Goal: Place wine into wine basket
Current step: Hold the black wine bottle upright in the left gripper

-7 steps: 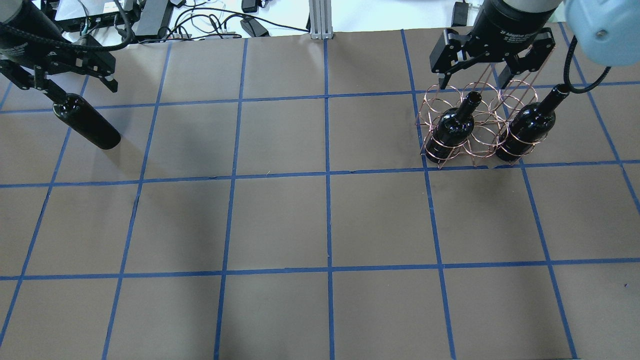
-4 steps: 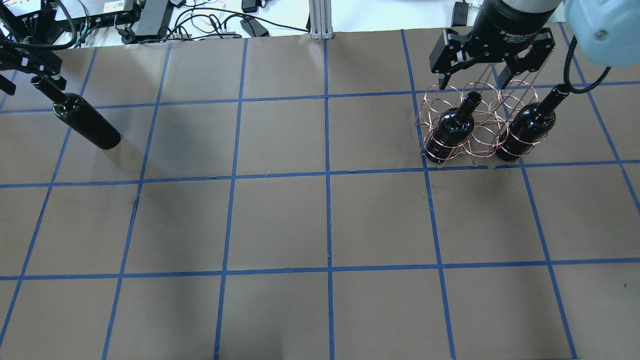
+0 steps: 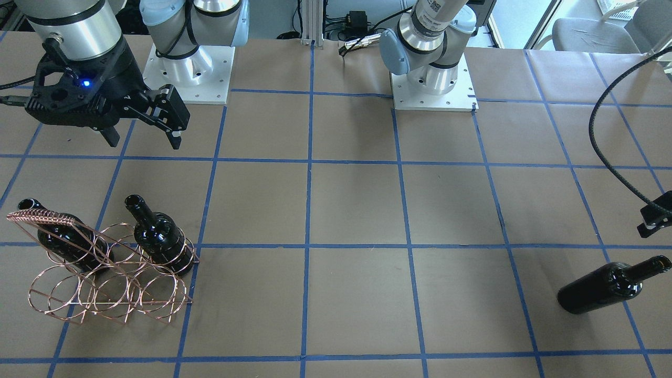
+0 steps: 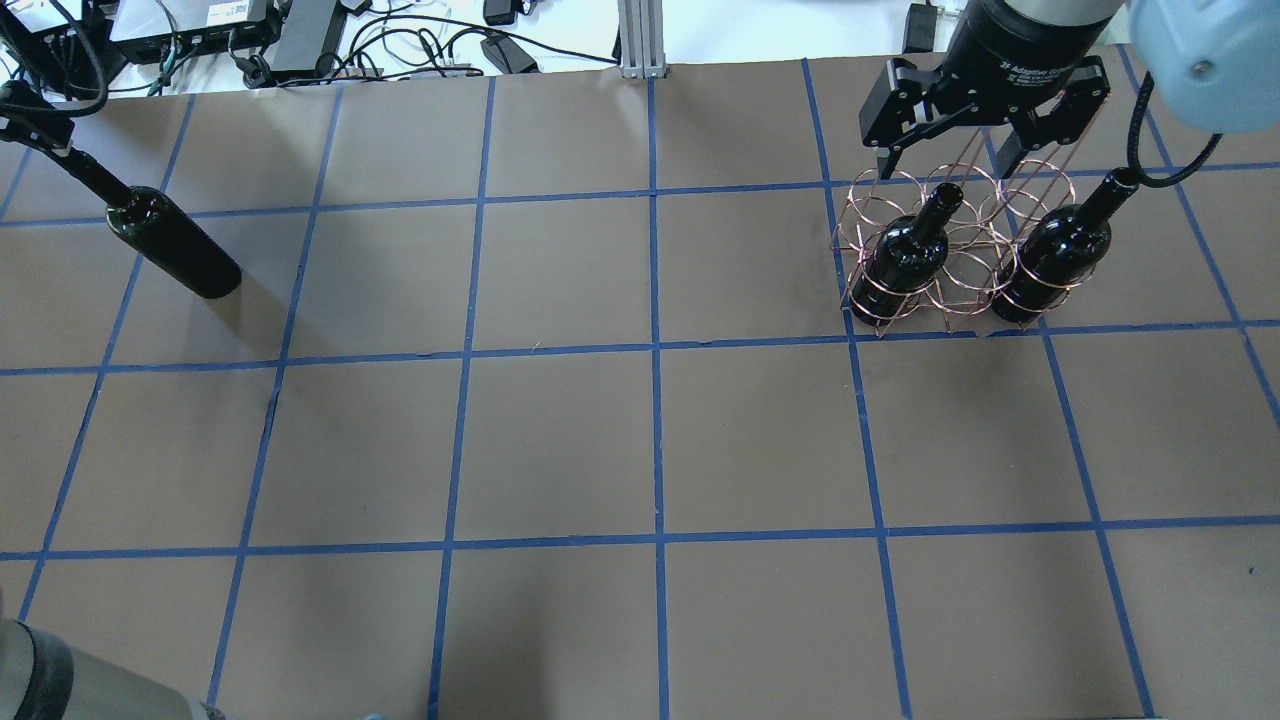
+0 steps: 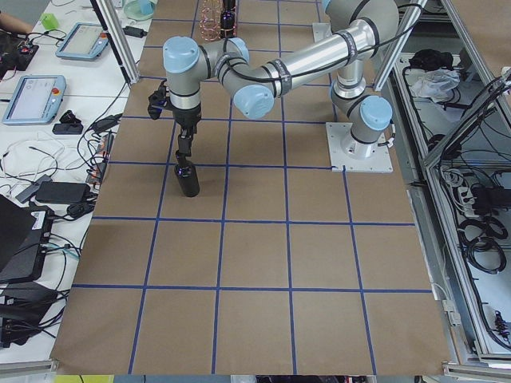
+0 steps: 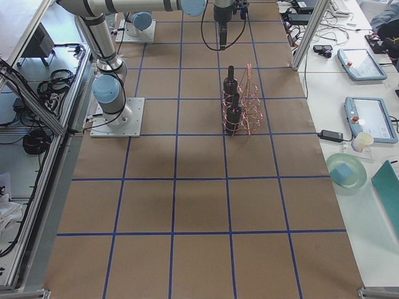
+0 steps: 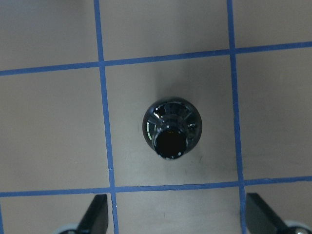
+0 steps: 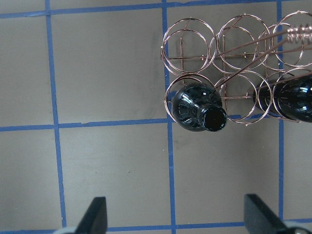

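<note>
Well, from across the table I am counting three glossy black glass wine bottles with long narrow necks. Two are standing in the copper-coloured thin wire basket of round rings [image 3: 110,303]: one end bottle [image 3: 62,239] beside the twisted-wire handle [image 3: 42,214], and a second end bottle [image 3: 158,236] at the opposite end. The third, the lone wine bottle [image 3: 604,291], is standing well apart on the brown paper table [image 3: 357,210] crossed by blue tape lines. The black right gripper [image 3: 144,142] is hanging in the air near the basket, its two fingers spreading wide around nothing.

From over the robot's shoulders, the two racked bottles are rising out of the rings on the right, with the lone one far off at the left edge.

From the left end, that lone bottle is standing upright.

From the right end, the basket is showing its slanted frame, both bottles in line.

Looking down from the left wrist, the left gripper [image 7: 178,217] is hovering over the bottle's round open mouth, fingers spread wide, clear of the glass.

Looking down from the right wrist, two spread fingertips are framing paper, the rings gleaming beyond.
</note>
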